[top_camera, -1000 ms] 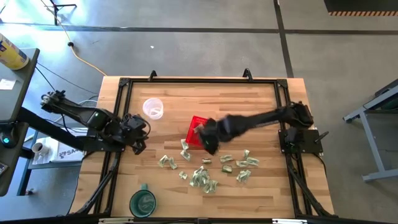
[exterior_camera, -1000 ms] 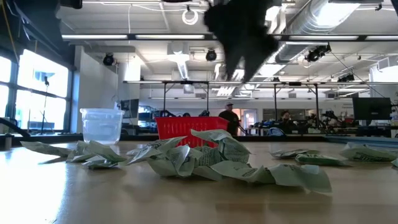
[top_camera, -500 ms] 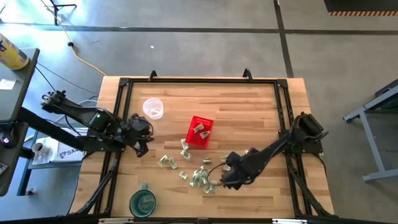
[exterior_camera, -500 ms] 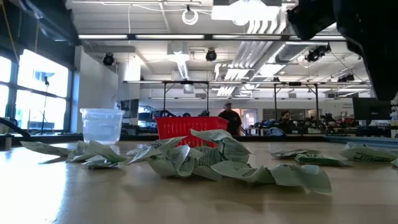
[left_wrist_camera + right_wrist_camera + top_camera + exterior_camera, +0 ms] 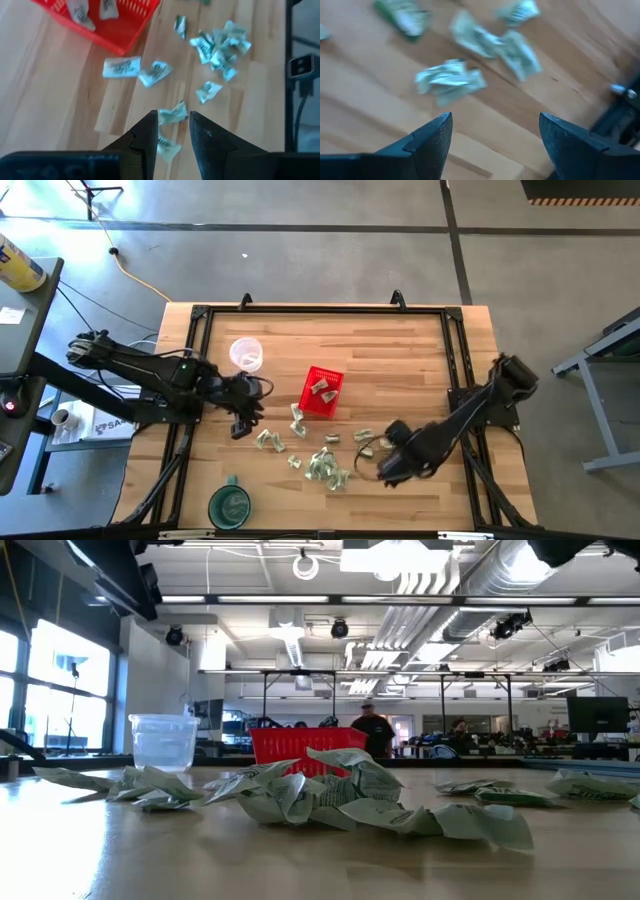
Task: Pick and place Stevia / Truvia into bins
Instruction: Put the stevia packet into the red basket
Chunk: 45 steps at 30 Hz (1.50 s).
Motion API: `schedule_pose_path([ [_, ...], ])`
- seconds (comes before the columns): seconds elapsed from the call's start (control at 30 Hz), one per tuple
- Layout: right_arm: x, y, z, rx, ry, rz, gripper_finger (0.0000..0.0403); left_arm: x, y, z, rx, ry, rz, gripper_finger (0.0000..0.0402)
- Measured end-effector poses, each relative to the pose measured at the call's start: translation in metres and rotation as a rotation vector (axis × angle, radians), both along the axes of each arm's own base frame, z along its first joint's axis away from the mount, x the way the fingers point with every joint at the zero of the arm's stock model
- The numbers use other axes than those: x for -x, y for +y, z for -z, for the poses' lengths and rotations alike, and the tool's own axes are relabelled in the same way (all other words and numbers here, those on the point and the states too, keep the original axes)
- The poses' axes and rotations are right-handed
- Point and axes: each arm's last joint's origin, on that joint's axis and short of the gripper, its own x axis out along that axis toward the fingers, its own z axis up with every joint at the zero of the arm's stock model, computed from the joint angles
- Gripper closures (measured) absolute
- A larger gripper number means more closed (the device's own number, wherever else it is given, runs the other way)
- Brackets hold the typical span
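Pale green and white sachets (image 5: 325, 464) lie scattered on the wooden table, near of the red mesh basket (image 5: 322, 392). The basket holds a few sachets (image 5: 322, 386). In the low view the sachets (image 5: 330, 795) lie crumpled in front of the basket (image 5: 300, 748). My left gripper (image 5: 245, 422) hovers left of the basket, open by a narrow gap; one sachet (image 5: 172, 114) lies just ahead of its fingertips (image 5: 173, 126). My right gripper (image 5: 385, 470) is over the right-hand group of sachets (image 5: 450, 80), wide open (image 5: 495, 130) and touching nothing.
A clear plastic cup (image 5: 246, 354) stands far-left of the basket, and a round green cup (image 5: 230, 505) stands at the near-left edge. A black frame (image 5: 455, 350) borders the table. Bare wood lies far and right of the basket. People show in the room beyond (image 5: 372, 730).
My right gripper has swung from above the red basket toward the table's near right, over the right-hand sachets. My left gripper has moved a little toward the table's right, closer to the sachets left of the basket. The sachets on the table have stayed in place.
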Motion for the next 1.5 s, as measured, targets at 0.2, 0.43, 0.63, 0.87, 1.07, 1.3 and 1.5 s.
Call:
schedule_pose_path([
  [0.2,0.036,-0.042,0.031,-0.198,-0.162,0.118,0.0129,-0.003,-0.001,-0.003,0.026,-0.047,-0.013,0.0254],
  [0.43,0.051,-0.069,0.064,-0.177,-0.144,0.027,0.0133,-0.003,-0.001,-0.003,0.076,-0.038,-0.07,0.0254],
  [0.63,0.05,-0.078,0.081,-0.133,-0.088,-0.096,0.0133,-0.001,0.0,-0.002,0.087,-0.017,-0.123,0.0254],
  [0.87,0.039,-0.077,0.098,-0.196,-0.048,-0.221,0.0133,-0.002,0.002,-0.002,0.056,-0.034,-0.18,0.0254],
  [1.07,0.032,-0.072,0.111,-0.222,-0.016,-0.223,0.0151,-0.002,0.002,-0.002,0.047,-0.04,-0.205,0.0254],
  [1.3,0.027,-0.071,0.104,-0.197,-0.045,-0.172,0.0307,-0.002,0.002,-0.002,0.046,-0.039,-0.207,0.0254],
  [1.5,0.014,-0.068,0.087,-0.16,-0.1,-0.149,0.0384,0.0,0.002,-0.001,0.05,-0.018,-0.203,0.0254],
])
